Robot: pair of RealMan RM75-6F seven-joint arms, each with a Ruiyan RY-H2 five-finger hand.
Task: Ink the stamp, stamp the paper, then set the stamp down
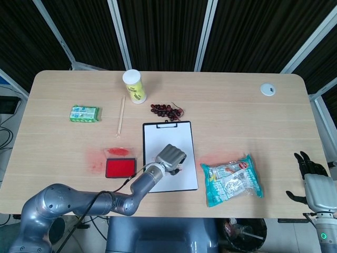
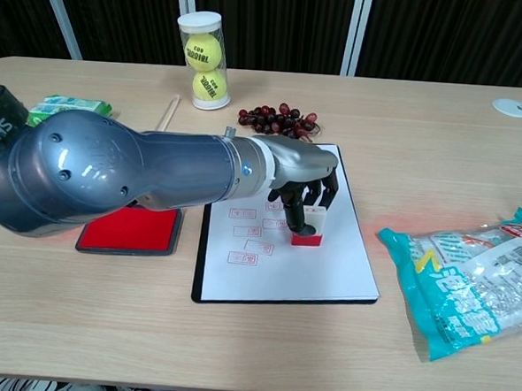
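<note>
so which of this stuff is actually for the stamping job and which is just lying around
For the job:
stamp, held by the left robot hand
paper on the clipboard
red ink pad

Lying about:
tennis ball tube
grapes
snack bag
green packet
wooden stick
white disc
</note>
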